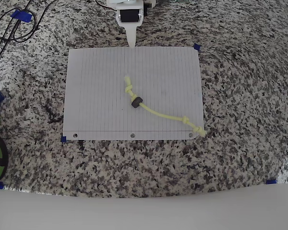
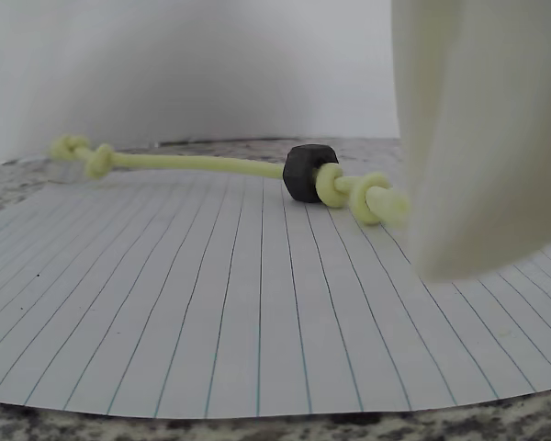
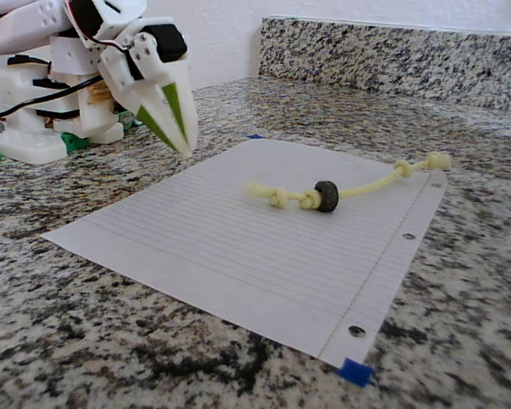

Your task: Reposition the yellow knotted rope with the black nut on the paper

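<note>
While hovering at twelve o'clock above the paper (image 1: 101, 72), gripper (image 1: 131, 44) pressed together, empty; yellow knotted rope (image 1: 161, 114) with black nut (image 1: 136, 102) lying mid-sheet, toward five o'clock, well apart.

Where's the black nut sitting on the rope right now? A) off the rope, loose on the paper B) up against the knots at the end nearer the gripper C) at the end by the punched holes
B: the black nut is threaded on the yellow knotted rope, against the knots on the side toward the gripper, far from the paper's punched-hole edge.
</note>
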Controlling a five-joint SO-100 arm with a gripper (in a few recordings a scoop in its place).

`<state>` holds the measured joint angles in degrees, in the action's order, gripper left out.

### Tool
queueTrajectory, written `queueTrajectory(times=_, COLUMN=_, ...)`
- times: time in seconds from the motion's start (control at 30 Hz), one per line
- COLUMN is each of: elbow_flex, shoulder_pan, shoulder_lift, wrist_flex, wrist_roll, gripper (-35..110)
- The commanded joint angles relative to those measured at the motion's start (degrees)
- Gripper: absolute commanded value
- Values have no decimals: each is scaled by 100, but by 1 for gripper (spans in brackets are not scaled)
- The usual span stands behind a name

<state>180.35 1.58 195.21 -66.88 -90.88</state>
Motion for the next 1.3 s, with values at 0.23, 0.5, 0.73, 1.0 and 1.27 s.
queueTrajectory(times=0.23, elbow_flex=-817, shoulder_pan=-202, shoulder_lift=-932, wrist_flex=1063, wrist_roll=26, gripper=6)
queueTrajectory(times=0.5, elbow_flex=-1441, shoulder_pan=-158, shoulder_lift=-2786, wrist_flex=1986, wrist_roll=1011, gripper=10)
queueTrajectory(times=0.73, elbow_flex=-2839, shoulder_pan=-26, shoulder_lift=-4808, wrist_flex=2039, wrist_roll=1582, gripper=13)
queueTrajectory(times=1.0, elbow_flex=-3524, shoulder_pan=0, shoulder_lift=-6170, wrist_flex=2030, wrist_roll=4772, gripper=14)
queueTrajectory(times=1.27, elbow_flex=-4192, shoulder_pan=0, shoulder_lift=-7207, wrist_flex=2180, wrist_roll=6759, gripper=14)
